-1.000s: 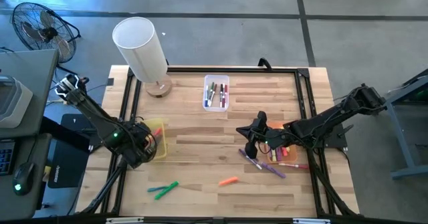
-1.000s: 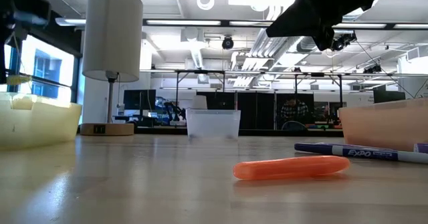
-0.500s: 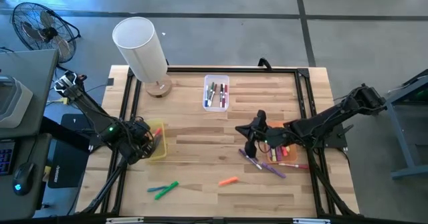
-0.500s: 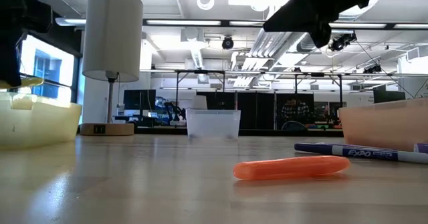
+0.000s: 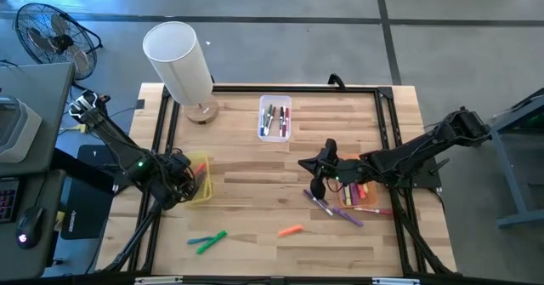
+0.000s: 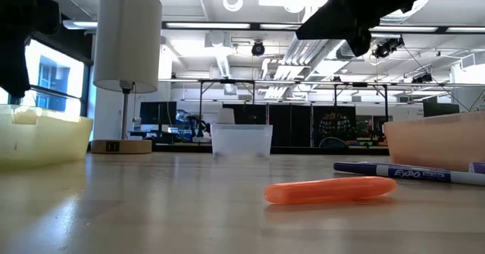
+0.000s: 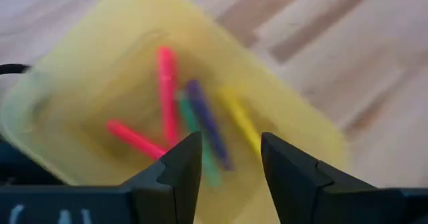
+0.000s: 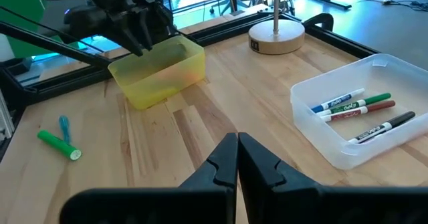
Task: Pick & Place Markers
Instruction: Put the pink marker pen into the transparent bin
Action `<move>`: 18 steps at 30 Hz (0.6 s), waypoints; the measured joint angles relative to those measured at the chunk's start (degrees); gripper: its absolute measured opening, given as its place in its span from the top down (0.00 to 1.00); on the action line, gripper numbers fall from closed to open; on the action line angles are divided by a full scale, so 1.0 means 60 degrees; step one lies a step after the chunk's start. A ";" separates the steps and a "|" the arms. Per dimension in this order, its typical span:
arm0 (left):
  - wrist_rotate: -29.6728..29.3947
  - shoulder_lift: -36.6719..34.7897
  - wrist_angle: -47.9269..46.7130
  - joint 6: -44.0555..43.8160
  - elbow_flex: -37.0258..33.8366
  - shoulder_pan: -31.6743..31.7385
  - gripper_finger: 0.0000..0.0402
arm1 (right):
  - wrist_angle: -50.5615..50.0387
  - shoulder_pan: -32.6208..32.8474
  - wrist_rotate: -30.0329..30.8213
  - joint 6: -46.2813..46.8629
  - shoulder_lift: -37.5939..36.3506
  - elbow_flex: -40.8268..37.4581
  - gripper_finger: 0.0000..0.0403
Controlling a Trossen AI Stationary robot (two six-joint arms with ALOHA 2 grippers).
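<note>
The left gripper (image 7: 229, 158), jaws parted and empty, hangs directly above pink, green, purple and yellow markers (image 7: 194, 120) lying in the translucent yellow plastic bin (image 7: 60, 103).

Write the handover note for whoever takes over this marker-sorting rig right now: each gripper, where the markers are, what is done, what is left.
Left gripper: open, empty, over the yellow bin.
Right gripper: shut, empty, above mid-table beside the orange bin.
Done: pink, purple, green and yellow markers lie in the yellow bin; several in the clear bin; some in the orange bin.
Left: green and blue markers, orange marker, purple markers and a pink marker lie loose on the table.
</note>
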 joint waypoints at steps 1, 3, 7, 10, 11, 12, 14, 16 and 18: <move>-0.0012 0.0002 0.0160 0.0122 0.0114 -0.0001 0.63 | 0.0004 0.0000 0.0000 0.0000 0.0000 0.0000 1.00; -0.0168 0.0003 0.0676 0.0597 0.0304 -0.0001 0.65 | 0.0000 0.0000 0.0004 -0.0003 0.0000 0.0000 1.00; -0.0579 0.0145 0.2570 0.2221 0.0554 -0.0001 0.73 | 0.0004 0.0000 0.0011 -0.0001 0.0000 0.0000 1.00; -0.0854 0.0599 0.3861 0.3533 0.0666 -0.0001 0.82 | 0.0004 0.0000 0.0015 -0.0003 0.0000 0.0000 1.00; -0.1021 0.0795 0.4198 0.3943 0.0691 -0.0001 0.86 | 0.0004 0.0000 0.0015 0.0000 0.0000 0.0000 1.00; -0.1216 0.0998 0.4520 0.4340 0.0692 -0.0001 0.90 | 0.0001 0.0000 0.0015 -0.0004 0.0000 0.0000 1.00; -0.1587 0.1478 0.5053 0.5028 0.0692 0.0076 0.97 | -0.0011 0.0000 0.0008 -0.0004 0.0000 0.0003 1.00; -0.1650 0.2021 0.5472 0.5649 0.0692 0.0373 0.98 | -0.0068 0.0000 0.0018 -0.0004 0.0000 0.0004 1.00; -0.1425 0.2560 0.5800 0.6263 0.0692 0.0826 0.97 | -0.0117 0.0000 0.0048 -0.0004 0.0000 0.0004 0.99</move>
